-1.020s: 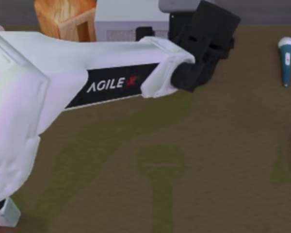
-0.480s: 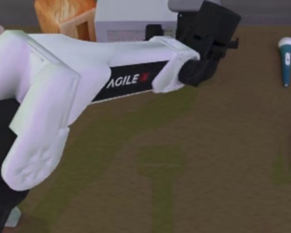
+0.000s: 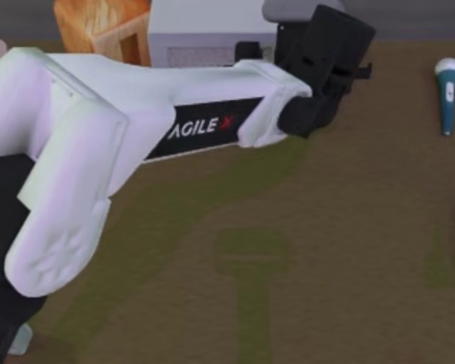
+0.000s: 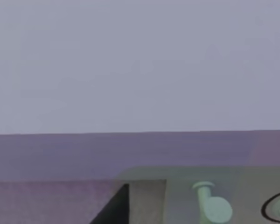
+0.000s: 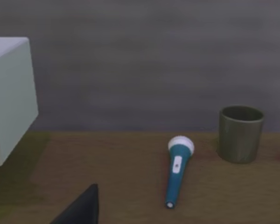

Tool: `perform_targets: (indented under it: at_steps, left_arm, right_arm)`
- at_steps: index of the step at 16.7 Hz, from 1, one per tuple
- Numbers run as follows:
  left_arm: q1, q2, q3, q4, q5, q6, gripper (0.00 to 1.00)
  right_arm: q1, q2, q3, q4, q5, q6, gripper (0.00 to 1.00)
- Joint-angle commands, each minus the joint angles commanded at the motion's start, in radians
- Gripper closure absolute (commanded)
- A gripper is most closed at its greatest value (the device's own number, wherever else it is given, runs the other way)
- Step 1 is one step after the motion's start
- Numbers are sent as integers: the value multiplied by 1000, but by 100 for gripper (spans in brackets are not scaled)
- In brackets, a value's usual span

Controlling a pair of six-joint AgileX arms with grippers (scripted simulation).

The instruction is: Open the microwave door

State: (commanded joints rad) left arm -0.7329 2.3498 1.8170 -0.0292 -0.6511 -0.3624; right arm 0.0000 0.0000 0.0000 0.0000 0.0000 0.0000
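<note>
Since half a second ago almost nothing has shifted; over the last second the left arm's white elbow swung into the top view's left side. Whether the black left gripper [image 3: 327,57] is open or closed cannot be told; it sits at the front of the boxy pale grey-white microwave [image 3: 208,30], at the table's far edge. White "AGILE X" lettering marks the arm's black panel. One round silver knob [image 4: 213,205] shows close up in the left wrist view. Left of the microwave stands an orange wooden box [image 3: 102,26]. A teal, white-headed microphone [image 5: 176,175] lies near an olive cylindrical cup [image 5: 240,134]; its inside is unseen. The right gripper is out of the top view.
</note>
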Motion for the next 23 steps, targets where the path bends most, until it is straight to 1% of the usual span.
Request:
perform_targets:
  at_steps: [6,7,14,15,21,23]
  left_arm:
    - [0,0,0,0,0,0,98]
    - [0,0,0,0,0,0,100]
    - [0,0,0,0,0,0,100]
    - [-61,-24,-39,2,2,-1,100]
    - [-38,-76,-128,37,-30,-23,100]
    - [-37,-79,-134,40,-32,-25,100]
  right_arm:
    - [0,0,0,0,0,0,0]
    - [0,0,0,0,0,0,0]
    - [0,0,0,0,0,0,0]
    - [0,0,0,0,0,0,0]
    - [0,0,0,0,0,0,0]
    - [0,0,0,0,0,0,0]
